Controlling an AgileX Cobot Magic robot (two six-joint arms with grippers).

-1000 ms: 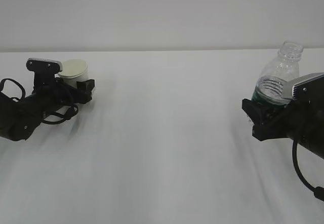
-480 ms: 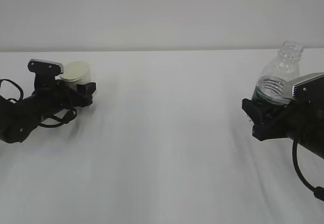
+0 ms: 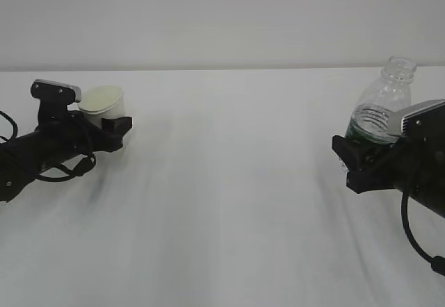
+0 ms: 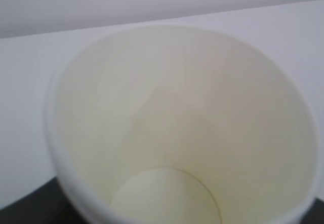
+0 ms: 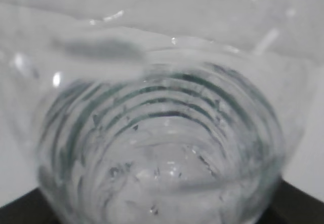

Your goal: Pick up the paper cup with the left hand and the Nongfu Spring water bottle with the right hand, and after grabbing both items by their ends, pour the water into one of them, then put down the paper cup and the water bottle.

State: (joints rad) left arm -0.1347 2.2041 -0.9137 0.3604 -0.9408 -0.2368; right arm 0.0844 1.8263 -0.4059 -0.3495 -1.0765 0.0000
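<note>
1. The white table [image 3: 229, 203] stretches wide under both arms, which sit well apart at its two sides.
2. The right hand [image 3: 367, 160] is a bulky black arm low at the right; its jaws are clamped around the lower body of the Nongfu Spring water bottle [image 3: 381, 109].
3. That bottle rises above the pincer, leaning a little, uncapped neck uppermost. Its clear upper part looks empty; whether anything lies low inside I cannot tell. From the right wrist view, ribbed clear walls with green showing through fill the picture.
4. The left hand [image 3: 104, 128] lies low at the left, its fingers closed on the bottom part of the paper cup [image 3: 103, 105].
5. The cup sits between those fingers, tipped, its mouth slanted. The left wrist view looks straight into it: cream inside, round base showing, no liquid that I can make out.
</note>
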